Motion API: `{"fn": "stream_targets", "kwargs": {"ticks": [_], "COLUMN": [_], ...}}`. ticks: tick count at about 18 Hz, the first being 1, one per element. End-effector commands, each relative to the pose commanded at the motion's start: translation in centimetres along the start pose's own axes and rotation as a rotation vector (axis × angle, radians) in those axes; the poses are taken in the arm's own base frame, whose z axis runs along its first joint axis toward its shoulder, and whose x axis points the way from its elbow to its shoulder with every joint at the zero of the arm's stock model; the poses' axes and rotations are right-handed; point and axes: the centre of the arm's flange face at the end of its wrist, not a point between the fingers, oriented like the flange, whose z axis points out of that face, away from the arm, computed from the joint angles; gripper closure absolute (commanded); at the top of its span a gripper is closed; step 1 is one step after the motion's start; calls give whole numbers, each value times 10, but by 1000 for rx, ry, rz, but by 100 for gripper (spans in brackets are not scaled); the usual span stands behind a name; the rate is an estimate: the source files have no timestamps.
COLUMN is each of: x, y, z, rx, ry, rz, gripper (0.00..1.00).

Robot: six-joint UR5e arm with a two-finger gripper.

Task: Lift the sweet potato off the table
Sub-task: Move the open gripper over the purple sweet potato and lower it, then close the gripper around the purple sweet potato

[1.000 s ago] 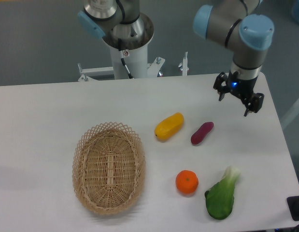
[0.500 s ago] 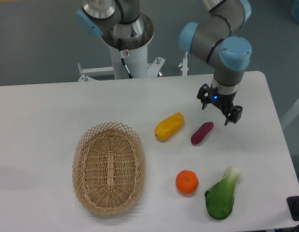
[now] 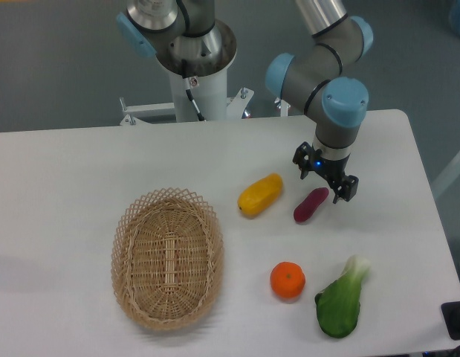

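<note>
Wicker basket (image 3: 167,256) on table (image 3: 66,171), sweet potato (image 3: 311,205) outside it

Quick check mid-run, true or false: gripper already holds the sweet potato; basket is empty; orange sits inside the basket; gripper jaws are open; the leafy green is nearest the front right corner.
1. Gripper holds the sweet potato: false, it lies on the table.
2. Basket is empty: true.
3. Orange is in the basket: false, it sits on the table right of it.
4. Jaws open: true.
5. Leafy green nearest front right corner: true.
</note>
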Motion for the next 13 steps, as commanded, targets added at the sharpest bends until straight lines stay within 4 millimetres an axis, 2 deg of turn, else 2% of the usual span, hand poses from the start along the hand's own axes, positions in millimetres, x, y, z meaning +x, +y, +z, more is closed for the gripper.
{"fn": "stream_targets", "kwargs": {"ticks": [5, 9, 13], "x": [-1, -2, -5], "y": [-7, -8, -8], "z": [14, 18, 19], "rx": [2, 3, 5], "ry": [6, 11, 11], "rz": [3, 4, 6], "gripper": [0, 0, 25]}}
